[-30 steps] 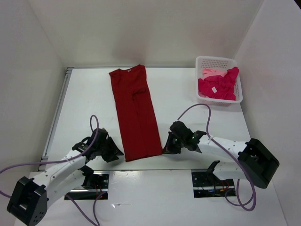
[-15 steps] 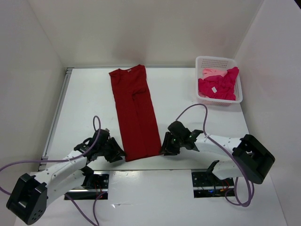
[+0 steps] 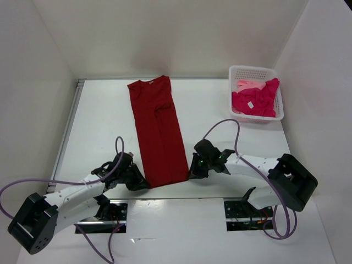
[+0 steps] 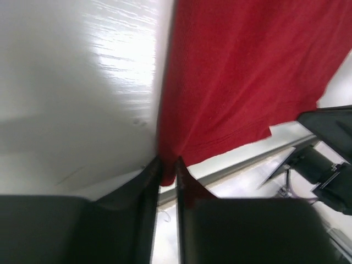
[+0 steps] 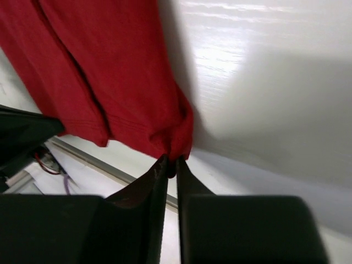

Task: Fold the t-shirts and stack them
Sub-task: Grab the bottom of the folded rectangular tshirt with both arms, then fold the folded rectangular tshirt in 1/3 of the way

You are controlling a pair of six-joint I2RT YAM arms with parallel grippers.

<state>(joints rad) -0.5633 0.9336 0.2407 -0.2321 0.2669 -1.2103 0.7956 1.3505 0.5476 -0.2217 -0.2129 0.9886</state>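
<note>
The dark red t-shirt (image 3: 158,132) lay flat in a long narrow strip down the middle of the bench (image 3: 99,126), collar at the far end and hem at the near edge, right by my arms. It looked already folded lengthwise, with a seam of layers running down the middle. At the hem's left corner I had the left pincer (image 4: 168,162) nearly closed, with just a sliver of red cloth nipped between its tips. The right pincer (image 5: 170,161) was at the right corner, also nearly closed, and the cloth there was bunched into a small peak, so that bite looked deeper. The magenta t-shirts (image 3: 256,102) and a pale pink t-shirt (image 3: 247,85) sat heaped in the white perforated basket (image 3: 256,71), far right and well apart from all this.

Now the worries. I judged the left bite thin, right on the edge, so a quick lift could pull that corner free and drop half the hem. Either pincer might have caught only the top layer, and then the strip would peel open as it rose. With the two grips uneven, carrying the hem toward the collar could skew the fold. Slow and level seemed the safe call.
</note>
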